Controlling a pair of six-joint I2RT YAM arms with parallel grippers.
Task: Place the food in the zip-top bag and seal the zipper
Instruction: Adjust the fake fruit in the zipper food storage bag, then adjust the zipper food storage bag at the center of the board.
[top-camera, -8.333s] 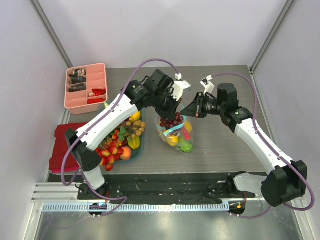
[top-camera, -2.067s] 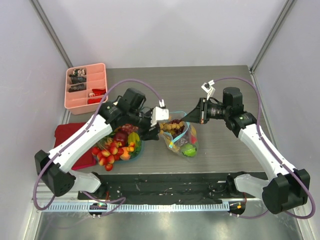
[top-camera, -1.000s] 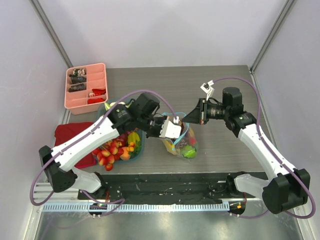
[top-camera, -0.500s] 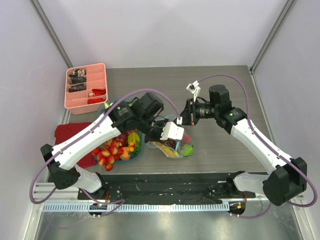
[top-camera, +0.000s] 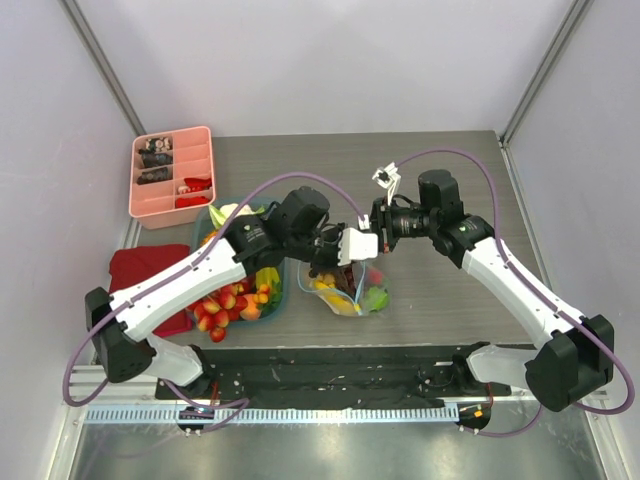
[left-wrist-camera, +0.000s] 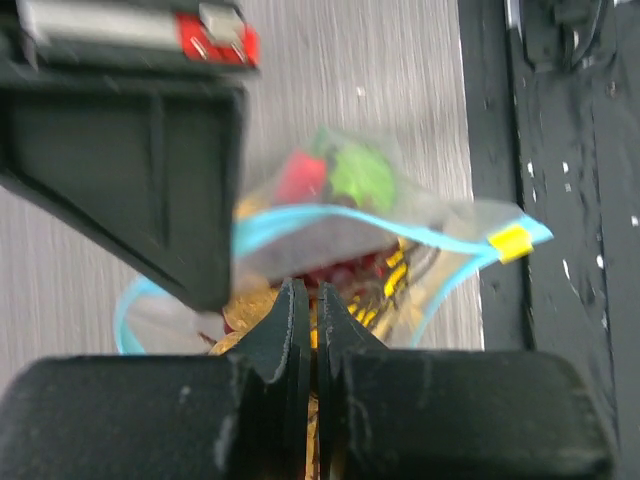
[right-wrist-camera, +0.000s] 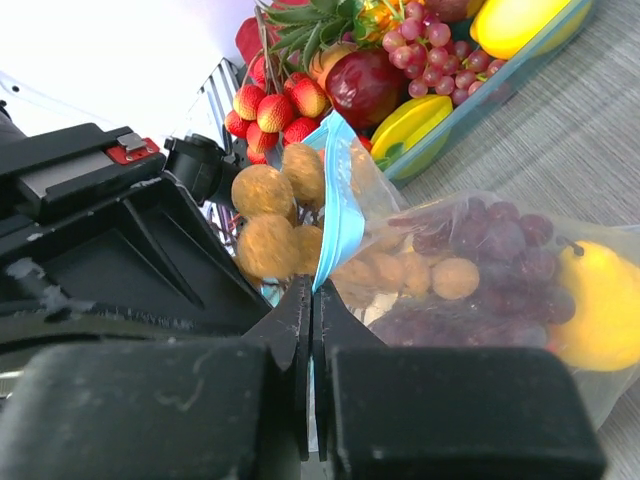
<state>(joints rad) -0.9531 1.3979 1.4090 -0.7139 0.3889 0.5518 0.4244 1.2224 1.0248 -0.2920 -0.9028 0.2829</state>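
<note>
The teal tray of loose food is lying beyond the right gripper. The zip-top bag, holding grapes, is lying just ahead of both grippers. The right gripper is pinching the zipper. The left gripper is hovering pressed together over the bag's mouth; whether it is gripping anything cannot be told. Brown nuts are hanging just left of the right fingertips.

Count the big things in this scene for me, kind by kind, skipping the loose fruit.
Robot arms: 2
Pink divided tray: 1
Teal fruit bin: 1
Red cloth: 1
Zip-top bag: 1
Total: 6
</note>
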